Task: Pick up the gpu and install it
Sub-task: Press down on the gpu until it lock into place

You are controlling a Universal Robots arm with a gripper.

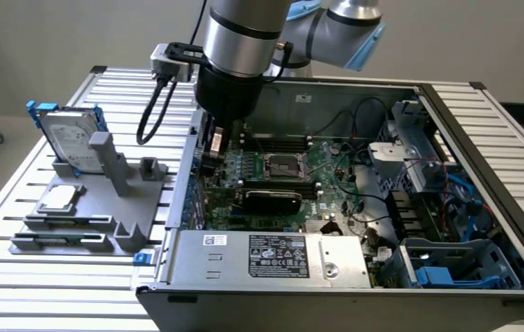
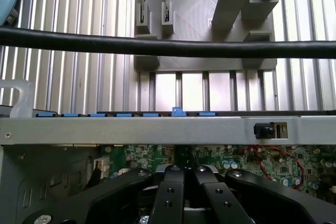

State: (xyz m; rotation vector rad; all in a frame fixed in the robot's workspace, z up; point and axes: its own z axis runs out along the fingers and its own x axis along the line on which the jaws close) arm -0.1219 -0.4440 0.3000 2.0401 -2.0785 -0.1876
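The slatted counter carried an open computer case, and on the exterior view's left of it stood a grey parts rack. The arm reached down from the far side into the case, close to its wall on the exterior view's left. A black-covered card, which I took to be the gpu, stood on the green motherboard just nearer than the processor socket. It lay a little to the exterior view's right of the tool. The tool was clenched shut, but whether it touched the card could not be told.

The main risk seemed to be a collision. The tool hung so near the case wall that a small sideways drift could have scraped the wall or the motherboard parts under it. The looped black cable beside the wrist hung just outside the case rim and could have snagged there. If the card was only part-seated, uneven pressure at one end could have tilted it in its slot. The hard drive and the processor chip on the rack sat well apart from this.
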